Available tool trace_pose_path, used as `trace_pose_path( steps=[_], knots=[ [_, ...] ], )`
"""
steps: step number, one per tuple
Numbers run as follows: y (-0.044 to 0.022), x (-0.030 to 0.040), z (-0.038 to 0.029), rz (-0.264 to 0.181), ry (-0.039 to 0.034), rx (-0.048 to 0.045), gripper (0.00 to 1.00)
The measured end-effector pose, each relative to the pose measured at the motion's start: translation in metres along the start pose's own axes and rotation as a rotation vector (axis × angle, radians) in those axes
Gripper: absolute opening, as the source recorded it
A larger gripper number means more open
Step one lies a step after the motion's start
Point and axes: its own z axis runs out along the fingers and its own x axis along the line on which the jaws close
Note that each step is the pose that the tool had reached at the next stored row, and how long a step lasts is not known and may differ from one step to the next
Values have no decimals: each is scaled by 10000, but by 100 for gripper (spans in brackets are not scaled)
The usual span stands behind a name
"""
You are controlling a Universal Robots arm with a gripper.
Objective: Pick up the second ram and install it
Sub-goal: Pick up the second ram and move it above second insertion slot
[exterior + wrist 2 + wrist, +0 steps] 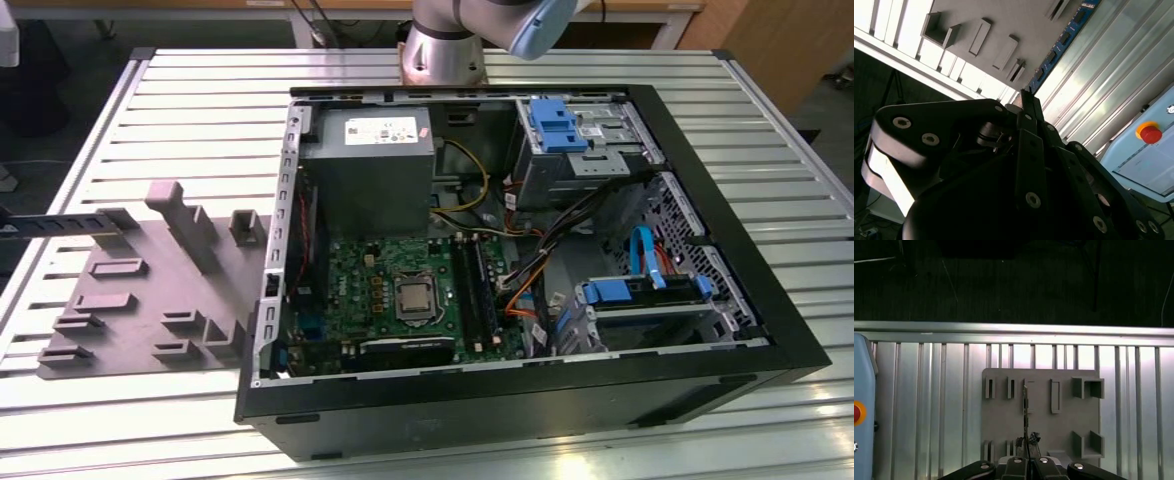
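Observation:
The second ram (56, 222) is a long dark stick with a row of chips, hanging level at the exterior view's far left, above the grey holder plate (134, 300). In the first wrist view the ram (1025, 412) shows edge-on over the plate (999, 420), and my gripper (1026, 444) is shut on its near end. In the second wrist view the ram (1061, 42) runs out as a blue strip from the gripper (1024, 102). The motherboard (354, 270) lies in the open computer case (721, 340), with long black slots (475, 285) beside the processor socket.
Grey holder blocks (187, 225) stand up from the plate. The case walls rise around the motherboard, with a power supply (367, 160), blue drive bays (567, 125) and loose cables (534, 270) inside. A red stop button (1150, 133) sits on a pale blue box beside the slatted table (160, 110).

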Motion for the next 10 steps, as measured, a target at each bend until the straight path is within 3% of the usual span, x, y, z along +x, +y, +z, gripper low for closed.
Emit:
trace_pose_path(
  steps=[10],
  knots=[
    [2,-3,-42,0,-5,0,11]
  ],
)
